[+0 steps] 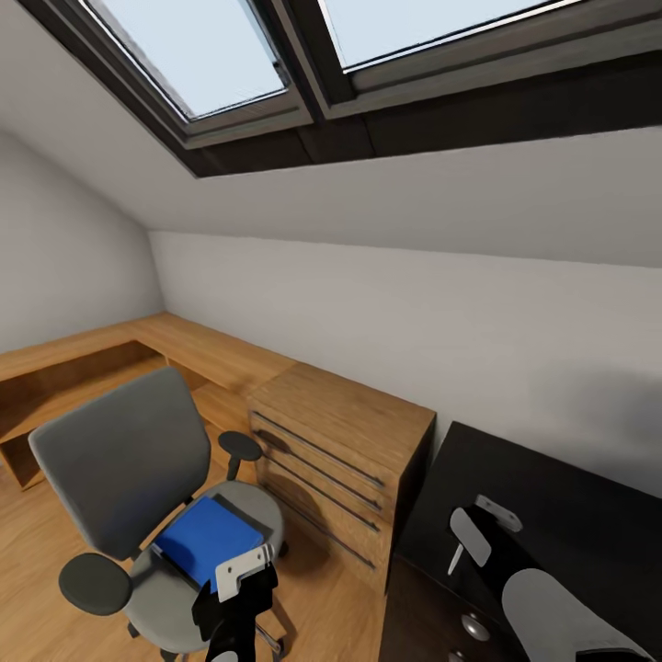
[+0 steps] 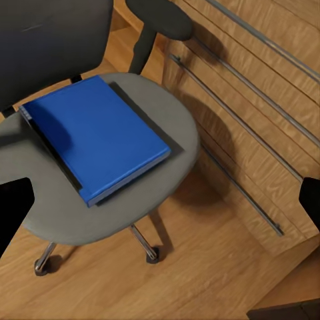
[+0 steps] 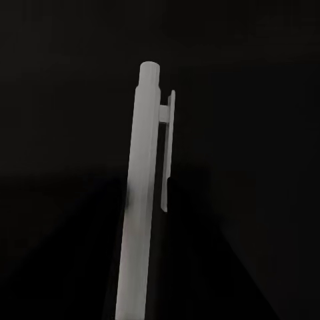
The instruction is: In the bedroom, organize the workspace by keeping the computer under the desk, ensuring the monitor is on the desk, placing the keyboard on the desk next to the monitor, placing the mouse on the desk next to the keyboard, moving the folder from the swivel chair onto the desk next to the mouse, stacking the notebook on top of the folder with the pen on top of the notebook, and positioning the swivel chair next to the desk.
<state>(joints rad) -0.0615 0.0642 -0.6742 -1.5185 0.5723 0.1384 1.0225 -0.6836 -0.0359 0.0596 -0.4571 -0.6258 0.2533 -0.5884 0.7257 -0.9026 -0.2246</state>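
Observation:
The swivel chair (image 1: 124, 460) stands at the lower left with its grey seat (image 2: 170, 120) turned toward me. The blue folder (image 1: 210, 538) (image 2: 93, 137) lies flat on the seat. My left gripper (image 1: 241, 588) (image 2: 167, 193) hovers open above the seat's front edge, a short way from the folder and holding nothing. At the lower right, my right gripper (image 1: 469, 542) hangs over the glossy black desk (image 1: 570, 496). It is shut on the white pen (image 3: 143, 200), which sticks out close in front of the right wrist camera against the dark top.
A wooden cabinet (image 1: 340, 441) (image 2: 267, 87) with long metal bar handles stands between the chair and the desk, close to the seat. A low wooden shelf unit (image 1: 83, 368) runs along the left wall. The sloped ceiling holds skylights (image 1: 202, 55). The floor (image 2: 200, 267) is wood.

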